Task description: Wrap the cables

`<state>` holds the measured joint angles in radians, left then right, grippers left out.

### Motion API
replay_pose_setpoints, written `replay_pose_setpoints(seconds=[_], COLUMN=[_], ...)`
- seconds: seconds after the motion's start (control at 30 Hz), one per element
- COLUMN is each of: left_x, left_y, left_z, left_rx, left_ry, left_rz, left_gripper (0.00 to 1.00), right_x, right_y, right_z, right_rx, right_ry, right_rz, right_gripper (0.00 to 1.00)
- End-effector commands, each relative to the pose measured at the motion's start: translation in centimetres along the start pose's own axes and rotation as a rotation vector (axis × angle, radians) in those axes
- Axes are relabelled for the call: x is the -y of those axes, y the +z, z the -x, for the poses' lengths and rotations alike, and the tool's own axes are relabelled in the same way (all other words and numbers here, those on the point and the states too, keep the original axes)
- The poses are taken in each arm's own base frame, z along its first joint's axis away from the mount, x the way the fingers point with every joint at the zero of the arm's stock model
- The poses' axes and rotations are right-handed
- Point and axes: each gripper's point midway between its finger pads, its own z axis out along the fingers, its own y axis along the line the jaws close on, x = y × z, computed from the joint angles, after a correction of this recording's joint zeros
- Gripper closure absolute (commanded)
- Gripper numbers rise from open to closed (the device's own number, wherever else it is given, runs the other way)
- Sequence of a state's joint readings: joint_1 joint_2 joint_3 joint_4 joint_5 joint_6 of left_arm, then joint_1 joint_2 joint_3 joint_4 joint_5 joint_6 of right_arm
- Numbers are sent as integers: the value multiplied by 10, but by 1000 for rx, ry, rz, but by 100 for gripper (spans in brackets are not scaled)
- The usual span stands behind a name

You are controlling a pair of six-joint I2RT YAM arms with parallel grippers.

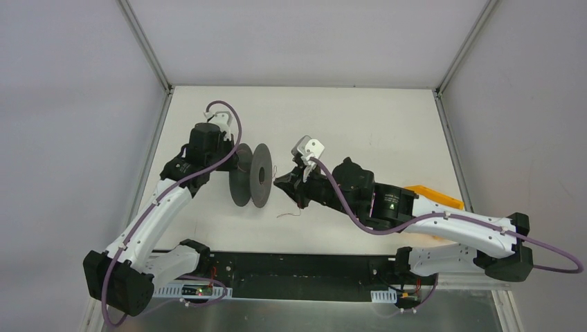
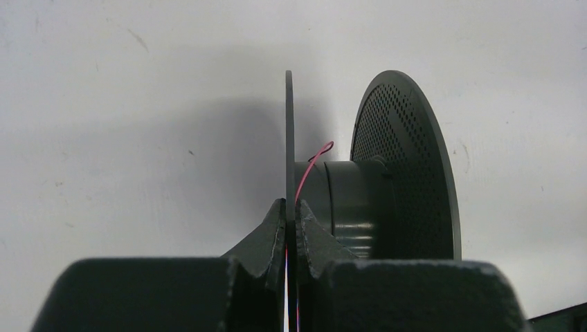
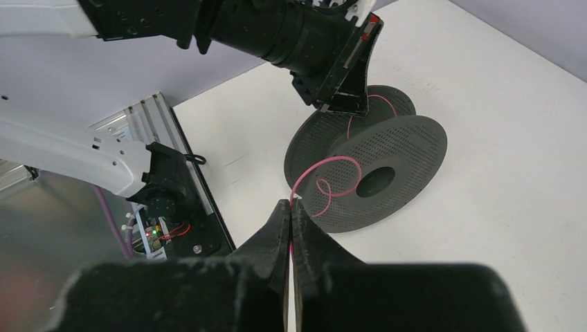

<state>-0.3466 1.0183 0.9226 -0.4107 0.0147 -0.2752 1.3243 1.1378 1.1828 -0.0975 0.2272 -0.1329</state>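
Two perforated round flanges and a smooth hub between them make up the dark grey spool, which stands on edge left of the middle of the matte white table. The left gripper is closed tight on the rim of the nearer, thin flange, its wedge-shaped black fingers pressed flat to either side of the rim. The cable, a hair-thin pinkish strand, comes up from between those fingers and curls over the hub.

In the right wrist view the right gripper is pinched fully together on the same strand, just beside the spool's other flange. From its tips the strand rises in a limp loop that lies across the dotted face of that flange. In the top view a loose, faint length hangs from the right gripper.

Between the two claws only the spool stands. An orange flat piece shows from under the right arm, well apart from the spool, and a black rail runs along the near edge.
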Motion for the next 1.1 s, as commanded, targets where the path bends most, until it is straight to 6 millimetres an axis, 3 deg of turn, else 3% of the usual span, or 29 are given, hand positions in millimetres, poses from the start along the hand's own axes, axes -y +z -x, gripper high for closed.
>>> replay_pose_setpoints(seconds=[0.0, 0.2, 0.4, 0.63, 0.8, 0.93, 1.07], left_x=[3, 22, 42, 52, 68, 70, 77], left_y=[-3, -3, -15, -28, -41, -52, -67], left_z=[22, 2, -12, -34, -42, -40, -22], left_rx=[36, -21, -34, -65, -98, -98, -104], left_ry=[-3, 82, 159, 201, 245, 254, 109], left_rz=[10, -110, -232, -340, -462, -480, -530], left_gripper=[100, 100, 100, 100, 100, 100, 100], right_x=[-5, 16, 65, 136, 178, 205, 221], right_y=[-9, -19, 9, 12, 19, 20, 12], right_z=[26, 66, 66, 75, 39, -11, -64], right_rx=[82, 155, 119, 129, 30, -73, -140], right_ry=[14, -32, -10, 72, 85, 118, 146], right_rz=[33, -34, -126, -238, -273, -286, -307], right_gripper=[100, 100, 100, 100, 100, 100, 100])
